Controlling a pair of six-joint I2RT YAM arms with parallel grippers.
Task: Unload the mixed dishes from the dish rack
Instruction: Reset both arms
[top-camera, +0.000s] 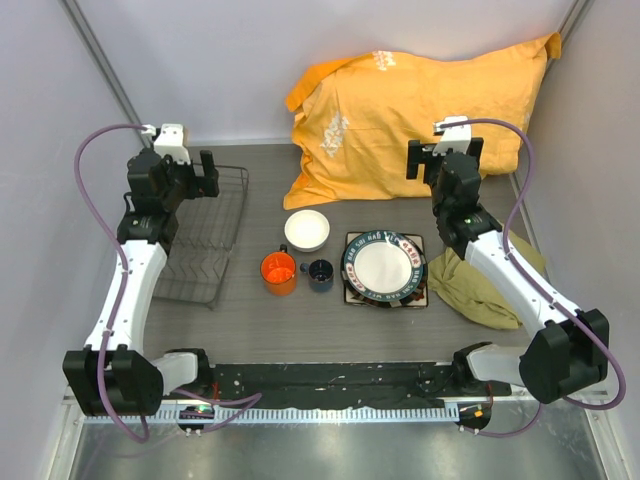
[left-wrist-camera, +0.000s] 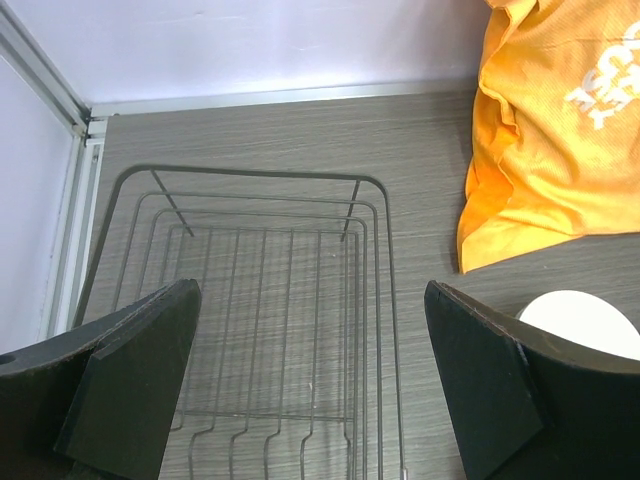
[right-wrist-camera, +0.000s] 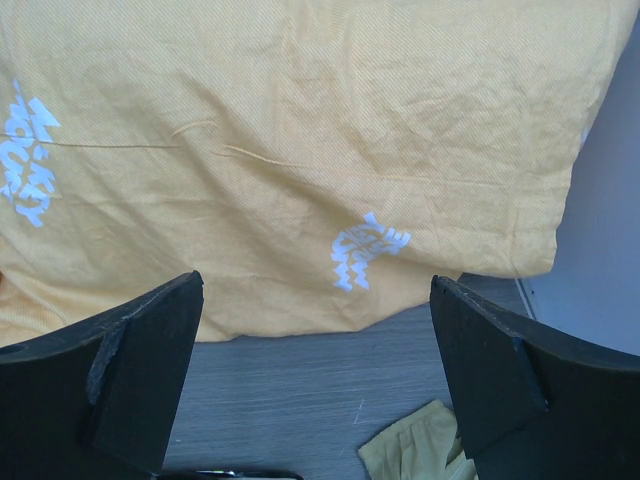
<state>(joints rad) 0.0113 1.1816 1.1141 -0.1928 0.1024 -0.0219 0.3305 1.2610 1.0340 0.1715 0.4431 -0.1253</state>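
Dish rack (top-camera: 215, 250) at left tabletop edge, with left gripper (left-wrist-camera: 310, 295) above its far end, jaws apart. Right gripper (right-wrist-camera: 315, 285) also apart, near far-right corner. Mid-tabletop, clear of both: bowl (top-camera: 307, 229), mug (top-camera: 279, 272), cup (top-camera: 320, 274), round plate (top-camera: 385, 266) on square plate (top-camera: 354, 293).

Square white flowered plate (top-camera: 349, 294) mostly hidden under round dark-rimmed white plate (top-camera: 384, 267), only edges showing, rim pattern too small to read, dark wire dish rack (top-camera: 225, 215) left side covered by left arm (top-camera: 135, 280), white bowl (left-wrist-camera: 580, 318) partly behind left gripper (left-wrist-camera: 310, 290), olive-green cloth (right-wrist-camera: 410, 452) cut by bottom edge.
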